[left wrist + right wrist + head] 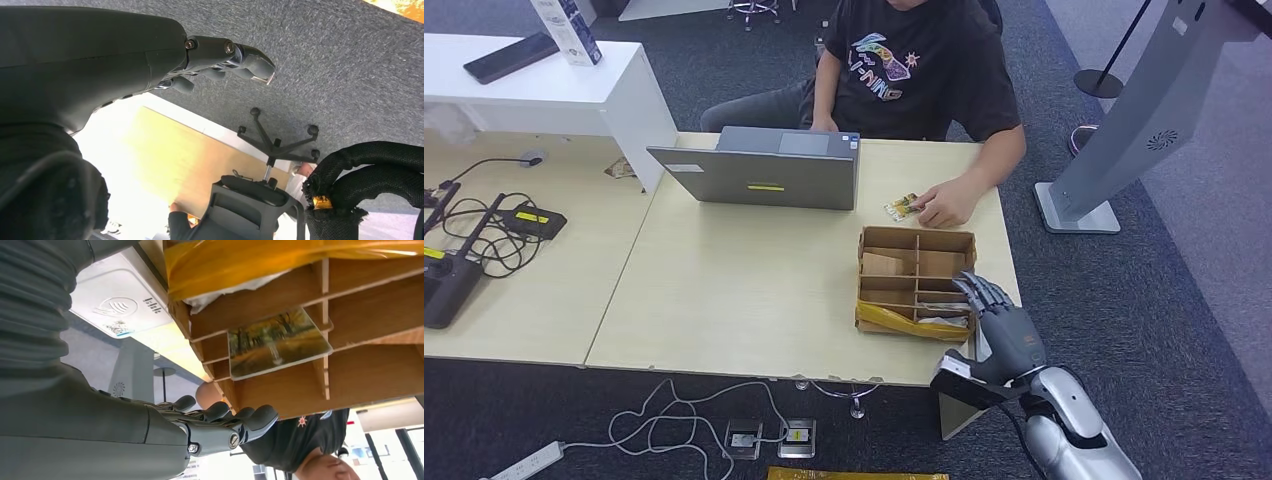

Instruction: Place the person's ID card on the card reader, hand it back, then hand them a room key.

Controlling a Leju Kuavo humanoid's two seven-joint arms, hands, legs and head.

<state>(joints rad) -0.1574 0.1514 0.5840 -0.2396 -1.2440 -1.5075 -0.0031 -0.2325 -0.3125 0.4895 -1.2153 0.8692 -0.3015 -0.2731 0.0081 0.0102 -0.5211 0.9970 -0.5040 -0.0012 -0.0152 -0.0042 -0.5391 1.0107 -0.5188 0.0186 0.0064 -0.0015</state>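
Note:
A person sits behind the table, one hand (946, 206) resting on a small card (902, 207) that lies flat beside the laptop. A divided cardboard box (916, 278) stands near the table's right front corner. In one compartment lies a card with an autumn picture (277, 342). The white card reader (117, 305) sits next to the box. My right hand (1002, 322) hovers at the box's near right corner, fingers spread, holding nothing. My left hand (220, 60) hangs over the carpet with its fingers loosely bent and nothing in them.
A grey laptop (764, 170) stands open at the table's far side. Cables and black devices (484, 235) cover the left table. A grey kiosk stand (1124, 130) rises on the right. An office chair (270, 150) stands on the carpet.

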